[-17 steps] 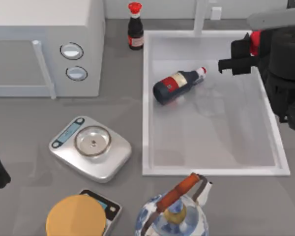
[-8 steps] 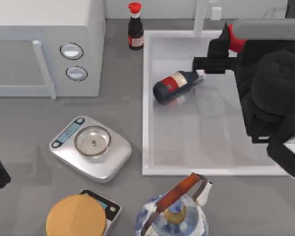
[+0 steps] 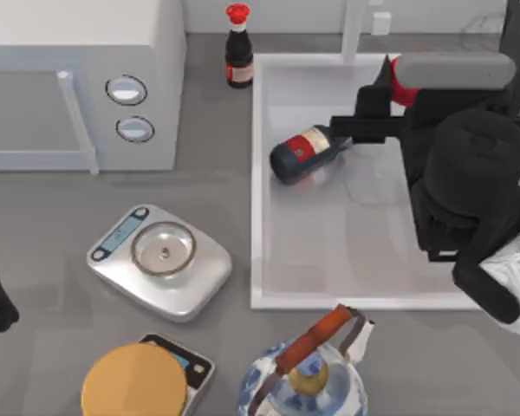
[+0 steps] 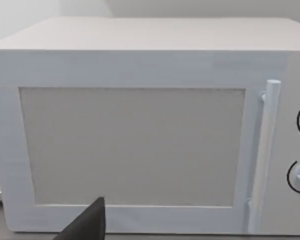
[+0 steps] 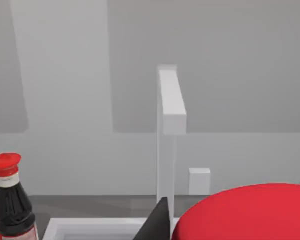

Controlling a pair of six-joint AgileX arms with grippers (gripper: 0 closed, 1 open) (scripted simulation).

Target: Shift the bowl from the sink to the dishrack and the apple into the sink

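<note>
Now my right pincer is clamped on the apple and carries it above the far part of the sink; the red fruit sits large in my right wrist view. This is the apple step. Next I must lower it to a bare part of the sink floor, away from the lying bottle, and open. Compared with one second ago, my right arm has moved toward the left, further over the basin. My left arm is parked at the left desk edge, facing the microwave.
</note>
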